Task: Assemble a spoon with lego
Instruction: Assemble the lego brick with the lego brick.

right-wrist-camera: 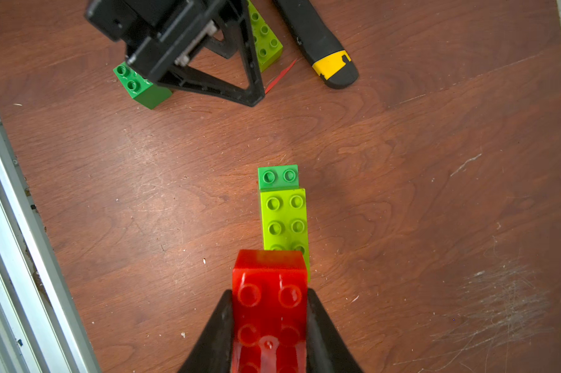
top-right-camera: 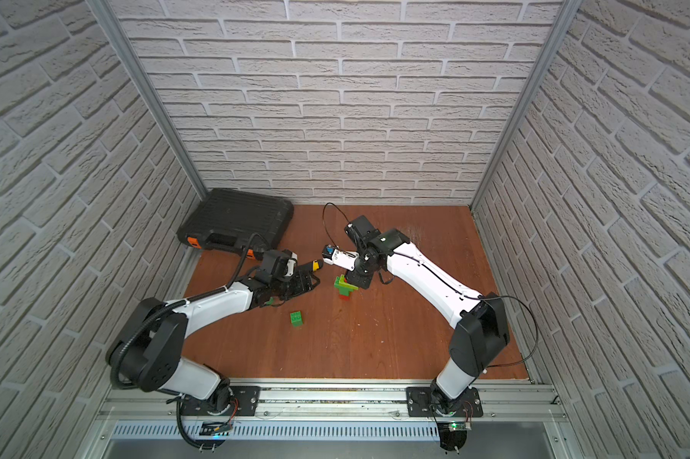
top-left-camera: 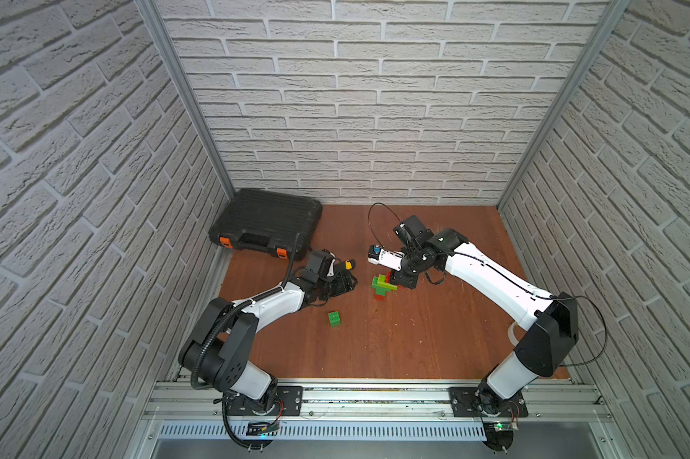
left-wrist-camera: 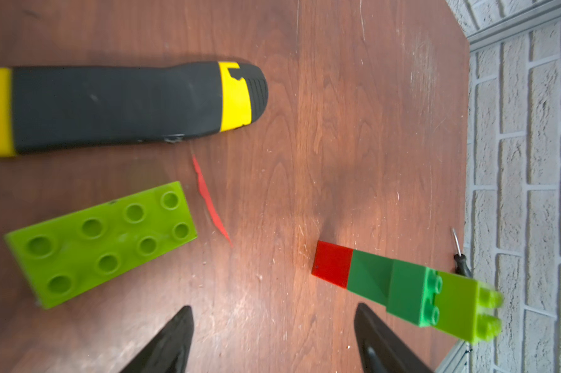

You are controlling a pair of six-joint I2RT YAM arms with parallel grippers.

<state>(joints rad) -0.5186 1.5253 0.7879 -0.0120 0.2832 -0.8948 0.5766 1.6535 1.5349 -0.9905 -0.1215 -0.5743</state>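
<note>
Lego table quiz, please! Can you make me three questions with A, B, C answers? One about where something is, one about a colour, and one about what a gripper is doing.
1. Where is the black case?
A. In the far left corner of the table
B. At the front, between the two arms
C. On top of the bricks

2. What colour is the brick in the right gripper?
A. Lime
B. Red
C. Blue

3. How do the left gripper jaws stand?
A. Shut tight together
B. Clamped on the case
C. Open, with nothing between them

Answers:
1 A, both top views show the case against the back wall on the left.
2 B, the right wrist view shows the brick squeezed between the fingers is red.
3 C, the left wrist view shows only bare table between the spread fingers.
</note>
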